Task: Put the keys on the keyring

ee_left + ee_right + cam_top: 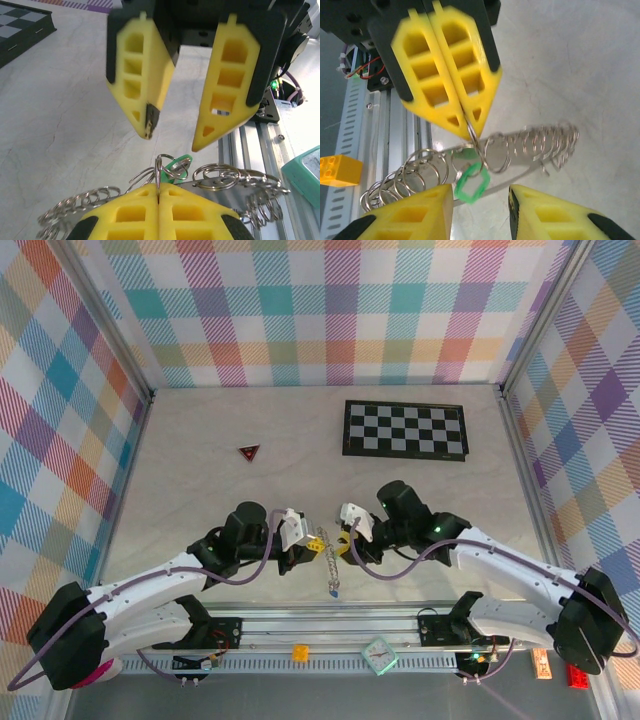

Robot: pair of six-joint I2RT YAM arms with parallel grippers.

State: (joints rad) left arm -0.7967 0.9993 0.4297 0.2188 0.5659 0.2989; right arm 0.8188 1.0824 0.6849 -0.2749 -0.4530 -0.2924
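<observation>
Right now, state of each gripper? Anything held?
Left gripper: closed, pinching a thin wire loop of the keyring.
Right gripper: open, holding nothing.

The mint-green key (470, 186) dangles on a small loop amid the coiled silvery keyring (547, 145).

Open tabletop (200, 440) mid-table, checkerboard (405, 430) back right, red triangle (249, 451) back left, keyring (323, 542) at near centre
</observation>
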